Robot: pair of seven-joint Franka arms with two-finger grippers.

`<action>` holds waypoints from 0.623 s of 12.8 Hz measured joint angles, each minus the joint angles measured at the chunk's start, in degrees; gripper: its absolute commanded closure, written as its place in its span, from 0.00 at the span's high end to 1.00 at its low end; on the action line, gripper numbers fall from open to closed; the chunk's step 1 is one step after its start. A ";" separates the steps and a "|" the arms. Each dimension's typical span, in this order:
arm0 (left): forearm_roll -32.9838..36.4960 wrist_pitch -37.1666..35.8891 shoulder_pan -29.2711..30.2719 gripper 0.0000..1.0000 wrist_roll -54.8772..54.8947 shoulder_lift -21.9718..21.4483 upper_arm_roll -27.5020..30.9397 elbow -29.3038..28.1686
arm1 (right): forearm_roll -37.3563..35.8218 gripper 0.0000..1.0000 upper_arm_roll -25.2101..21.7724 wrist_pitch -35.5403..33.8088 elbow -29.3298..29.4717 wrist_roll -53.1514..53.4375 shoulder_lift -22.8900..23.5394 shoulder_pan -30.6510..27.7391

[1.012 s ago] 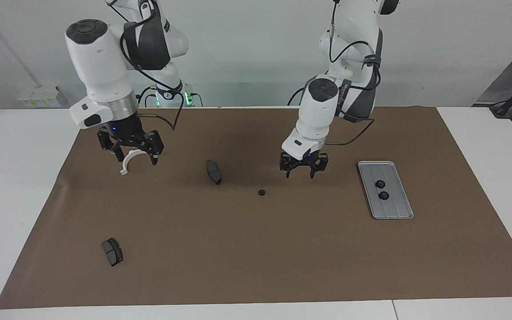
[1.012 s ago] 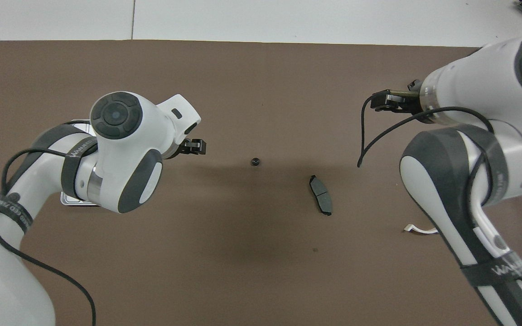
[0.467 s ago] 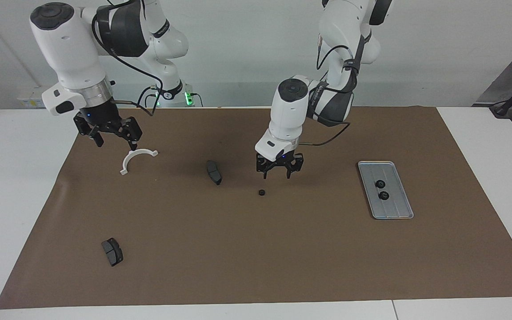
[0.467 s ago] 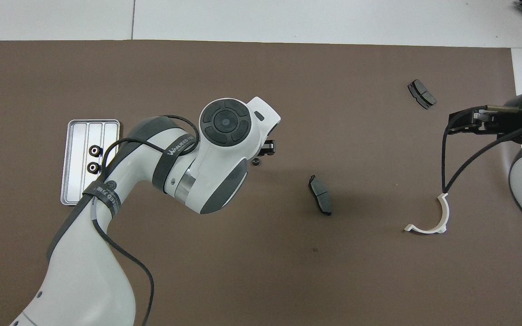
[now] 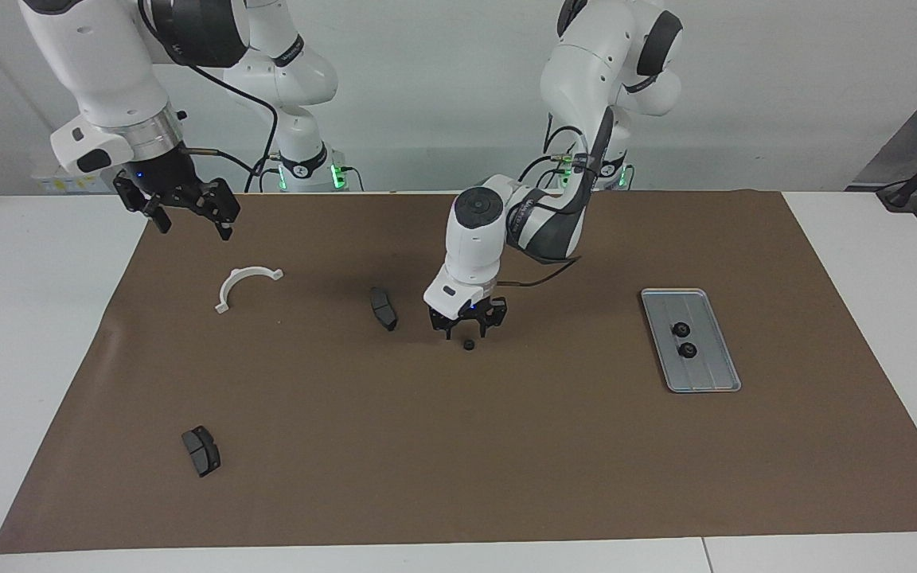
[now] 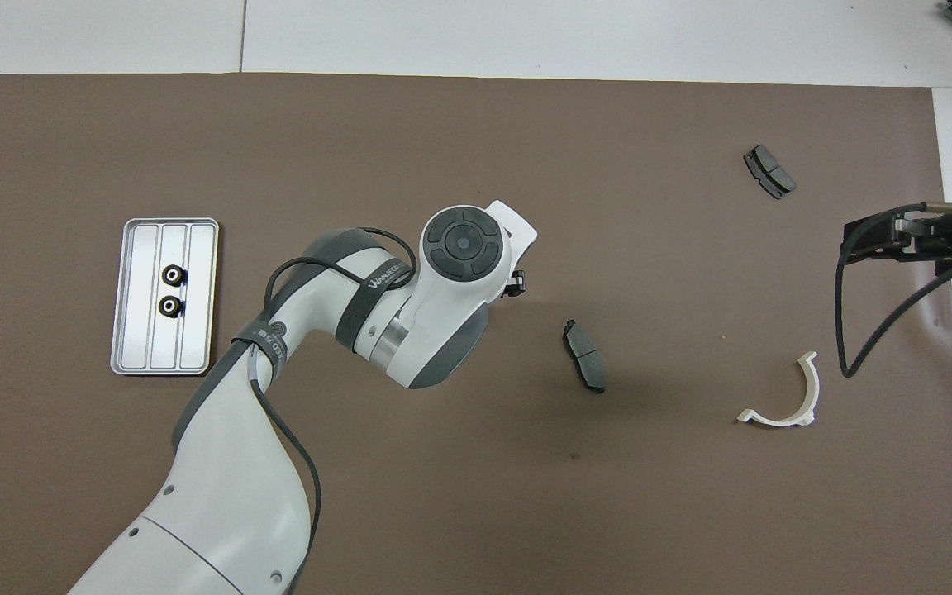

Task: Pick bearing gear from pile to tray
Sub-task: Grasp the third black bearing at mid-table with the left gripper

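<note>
Black gear (image 5: 468,345) sits just below the left pincer (image 5: 466,333), fingers apart: pick underway; next, lower and clamp. Right pincer (image 5: 186,220) waits, apart.

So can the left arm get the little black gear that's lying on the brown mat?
Probably yes. The left gripper hangs right over the small black gear, nothing lies between them, and the nearest dark pad sits well aside.
</note>
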 measured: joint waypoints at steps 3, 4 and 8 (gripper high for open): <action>0.02 1.52 -0.11 0.63 -0.25 0.70 0.00 -0.38 | 0.02 1.00 0.03 -0.47 -0.08 -1.75 0.01 0.00; 0.02 1.55 -0.14 0.62 -0.29 0.88 -0.01 -0.48 | 0.03 1.00 0.04 -0.47 -0.08 -1.92 0.01 0.01; 0.03 1.62 -0.28 0.57 -0.34 1.13 -0.03 -1.01 | 0.09 1.00 0.28 0.84 -0.14 -1.93 0.04 0.21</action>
